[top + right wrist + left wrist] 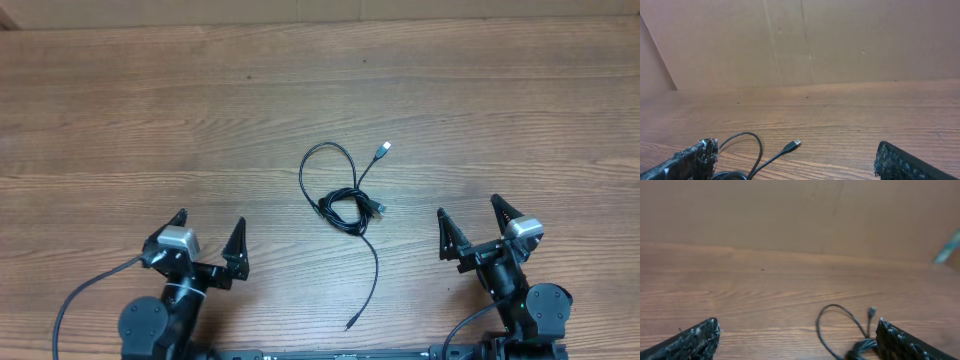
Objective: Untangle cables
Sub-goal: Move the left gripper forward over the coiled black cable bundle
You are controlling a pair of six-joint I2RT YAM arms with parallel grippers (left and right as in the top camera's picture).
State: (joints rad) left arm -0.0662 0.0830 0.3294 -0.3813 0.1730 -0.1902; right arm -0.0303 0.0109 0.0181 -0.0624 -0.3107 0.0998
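**Operator:** Where do the cables [350, 200] lie on the desk [120, 120]?

**Manual:** Centre, nearer the front edge. Expect them light, limp and slippery. Your left hand [209, 220] and right hand [468, 208] gape empty. Pinch the loop [304, 175] beside the knot [343, 210].

Brown wood-grain table [120, 110], planks running side to side. Tan cardboard wall [840, 40] stands along the table's far edge, vertical seams in it. Blurry teal strip [947, 247] above the table's far right side, unidentifiable.
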